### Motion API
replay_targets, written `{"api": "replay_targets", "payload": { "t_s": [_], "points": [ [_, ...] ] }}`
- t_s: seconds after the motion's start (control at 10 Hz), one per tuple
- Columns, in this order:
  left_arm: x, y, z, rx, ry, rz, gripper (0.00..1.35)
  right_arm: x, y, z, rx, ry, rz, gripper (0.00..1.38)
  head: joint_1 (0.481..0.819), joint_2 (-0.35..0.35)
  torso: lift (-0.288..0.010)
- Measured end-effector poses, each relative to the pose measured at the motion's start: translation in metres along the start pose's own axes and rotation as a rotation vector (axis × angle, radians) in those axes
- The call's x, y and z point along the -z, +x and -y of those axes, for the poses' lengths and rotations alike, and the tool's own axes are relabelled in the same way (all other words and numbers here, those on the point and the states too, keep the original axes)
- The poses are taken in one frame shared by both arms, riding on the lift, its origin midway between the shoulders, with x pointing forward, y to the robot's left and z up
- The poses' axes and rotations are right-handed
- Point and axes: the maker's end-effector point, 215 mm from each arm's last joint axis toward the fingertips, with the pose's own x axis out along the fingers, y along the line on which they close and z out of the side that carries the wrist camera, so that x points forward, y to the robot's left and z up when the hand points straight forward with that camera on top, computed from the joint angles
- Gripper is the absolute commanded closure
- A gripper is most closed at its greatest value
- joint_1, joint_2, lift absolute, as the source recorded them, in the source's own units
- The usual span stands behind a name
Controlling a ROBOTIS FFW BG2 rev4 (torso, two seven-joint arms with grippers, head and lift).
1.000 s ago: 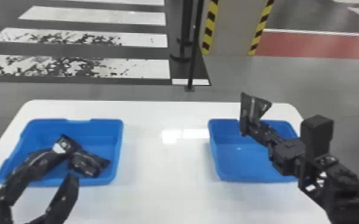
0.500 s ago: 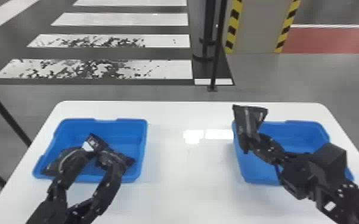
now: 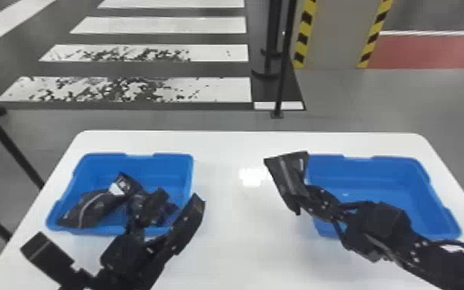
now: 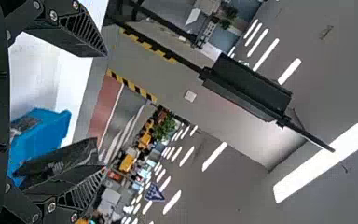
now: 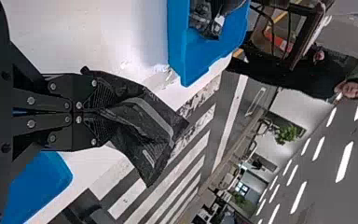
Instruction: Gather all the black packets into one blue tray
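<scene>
- Nearest us, our left gripper (image 3: 115,220) stands at the near side of the left tray (image 3: 169,164), its fingers spread wide with nothing gripped; it sits closer to that tray than our loaded one does.
- Our right gripper (image 5: 109,113) is closed tight, pinching one end of a black packet (image 3: 287,175) by the right tray's (image 3: 362,171) left end.
- From those fingertips the packet's long axis runs up toward the far left, its free end flaring out. We judge the left tray to be the goal, so the coming carry goes leftward over the white table (image 3: 239,247).
- The held packet looks soft and creased, dark with a grey band; we expect it to flop a little.
- Farther in, at least two more packets (image 3: 92,208) lie crumpled inside the left tray.
</scene>
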Motion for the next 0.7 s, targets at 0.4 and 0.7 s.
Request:
{"api": "replay_targets", "payload": {
  "t_s": [0.4,0.7],
  "points": [
    [0.038,0.046,0.038,0.131,-0.203,-0.044,0.19,-0.018,0.000,-0.011,-0.062,-0.112,0.041,1.28,0.695,-0.091,-0.110],
    [0.037,0.063,0.032,0.139,-0.256,-0.050,0.32,-0.033,0.006,-0.028,-0.112,-0.147,0.073,1.28,0.695,-0.069,-0.110]
  ]
}}
